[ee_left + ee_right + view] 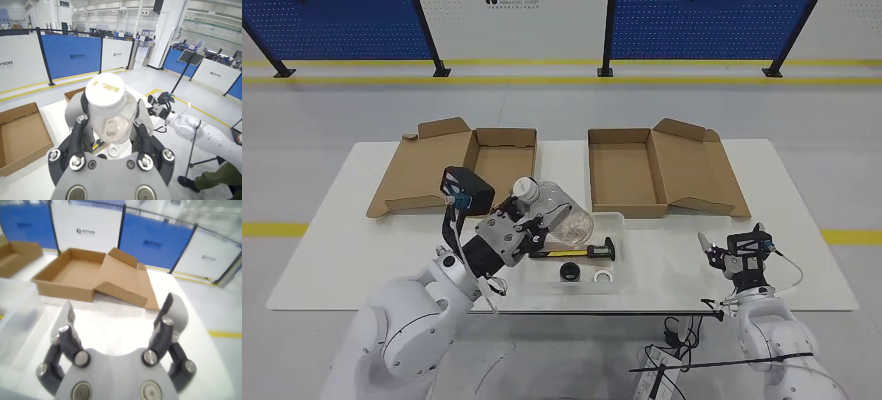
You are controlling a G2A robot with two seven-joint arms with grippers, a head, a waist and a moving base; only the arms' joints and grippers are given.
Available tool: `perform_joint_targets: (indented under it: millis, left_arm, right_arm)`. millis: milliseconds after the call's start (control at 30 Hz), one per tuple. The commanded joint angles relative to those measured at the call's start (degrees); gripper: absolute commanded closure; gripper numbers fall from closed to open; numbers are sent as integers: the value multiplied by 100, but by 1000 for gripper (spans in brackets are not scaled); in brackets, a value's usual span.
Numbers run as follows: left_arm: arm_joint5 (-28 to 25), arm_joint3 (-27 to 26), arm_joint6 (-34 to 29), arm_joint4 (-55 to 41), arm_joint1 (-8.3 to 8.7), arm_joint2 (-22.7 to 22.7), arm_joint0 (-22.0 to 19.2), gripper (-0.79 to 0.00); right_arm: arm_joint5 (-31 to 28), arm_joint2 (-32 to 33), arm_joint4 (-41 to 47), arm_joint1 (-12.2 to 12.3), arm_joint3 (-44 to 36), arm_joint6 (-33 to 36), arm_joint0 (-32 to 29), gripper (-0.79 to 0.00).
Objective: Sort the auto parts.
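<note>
My left gripper (532, 222) is shut on a clear plastic bottle (554, 212) with a white cap (105, 91), held tilted above the white tray (614, 216) at the table's front middle. In the left wrist view the bottle (113, 125) sits between both fingers (79, 130). In the tray lie a black-and-yellow tool (587, 252), a black round part (569, 272) and a white ring (602, 276). My right gripper (720, 250) stands open near the front right of the table, with nothing between its fingers (164, 308).
Two open cardboard boxes stand at the back of the table: one on the left (500, 165), one on the right (627, 180) with its lid folded out. The right box (71, 275) lies just beyond my right gripper. A person's leg (217, 178) shows beside the table.
</note>
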Motion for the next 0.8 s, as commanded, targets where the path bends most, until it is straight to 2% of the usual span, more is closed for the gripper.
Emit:
perform_joint_targets:
  millis: [0, 133, 367, 533, 767]
  left_arm:
    - [5, 133, 107, 274, -2, 83, -44, 0]
    - [30, 617, 343, 650, -16, 220, -259, 0]
    - [512, 1333, 463, 1232, -66, 468, -667, 0]
    - [937, 1566, 449, 1422, -113, 606, -853, 0]
    - [964, 1577, 450, 1410, -118, 616, -862, 0]
  right_arm:
    - [0, 0, 0, 0, 0, 0, 0, -785]
    - [0, 0, 0, 0, 0, 0, 0, -785]
    - [0, 0, 0, 0, 0, 0, 0, -785]
    - [0, 0, 0, 0, 0, 0, 0, -785]
    - [0, 0, 0, 0, 0, 0, 0, -785]
